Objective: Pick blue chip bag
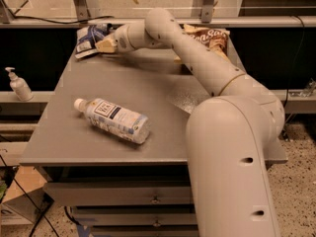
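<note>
At the far left, off the tabletop (94, 85), a small pump bottle (18, 85) stands upright on a lower ledge. On the tabletop's back left corner lies the blue chip bag (88, 37), crinkled, with light label patches facing up. Nearer the front, a clear plastic bottle (114, 120) lies on its side, its white cap pointing left and its blue-and-white label upward, well apart from the bag. Just right of the bag sits the pincer (102, 45); its tan tip meets the bag's right edge, though I cannot tell whether it is spread or pressed together. From there the pale arm (197, 58) slopes down to the right across the tabletop. Behind the arm, at the back right, a tan-and-brown chip bag (213, 36) is partly hidden.
</note>
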